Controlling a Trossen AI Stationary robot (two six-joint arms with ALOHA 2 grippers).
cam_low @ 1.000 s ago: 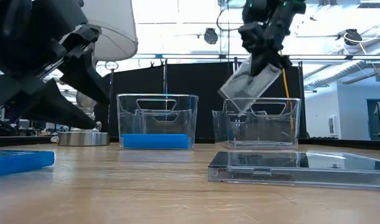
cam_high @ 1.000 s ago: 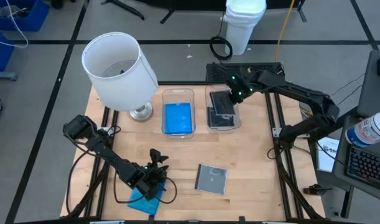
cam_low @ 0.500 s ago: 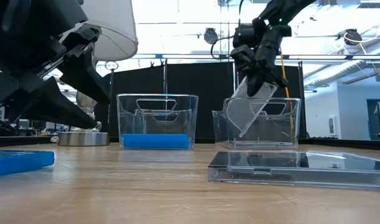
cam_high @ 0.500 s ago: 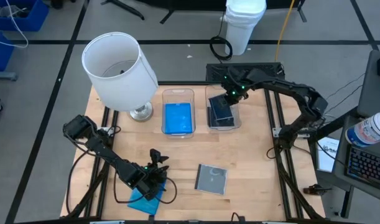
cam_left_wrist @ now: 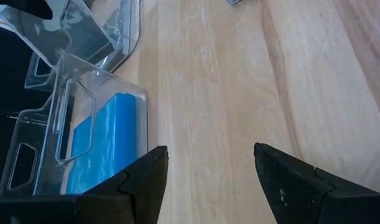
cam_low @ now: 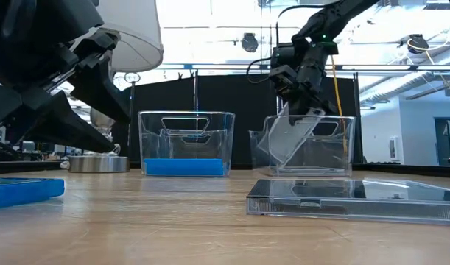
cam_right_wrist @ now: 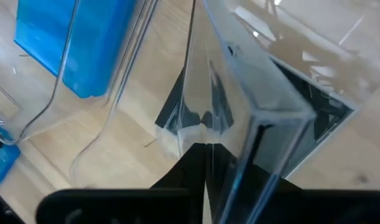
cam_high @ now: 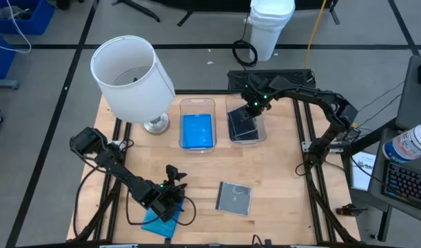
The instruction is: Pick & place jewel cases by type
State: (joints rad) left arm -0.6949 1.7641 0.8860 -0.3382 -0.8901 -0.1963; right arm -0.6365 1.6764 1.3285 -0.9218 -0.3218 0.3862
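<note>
Jewel cases were spread over the wooden table (cam_high: pixel 279 179) in several places. One clear case with dark insides (cam_low: pixel 287 138) sat clamped in the right gripper (cam_low: pixel 298 99), tilted steeply inside the right-hand clear bin (cam_low: pixel 302 147); in the low view its upper edge leaned toward the right and its lower corner pointed down into the bin, so its flat face stood closer to upright than to level. From above, the same case (cam_high: pixel 241 124) showed as a dark slab over the bin's left half, with the right gripper (cam_high: pixel 250 105) at the bin's far end.

The neighbouring left-hand bin (cam_high: pixel 197 125) held a bright blue case (cam_high: pixel 197 131) lying flat on its floor, its longer edge running along the bin's length.

Another clear, dark-backed case (cam_high: pixel 234 198) lay flat on the open table near the front edge, well apart from both bins.

The left gripper (cam_high: pixel 170 180) hovered near the front-left corner with its fingers spread wide, nothing between them. A blue case (cam_high: pixel 155 222) lay flat just beside it, partly under the arm.

A white lamp (cam_high: pixel 131 76) stood at the table's rear left.
</note>
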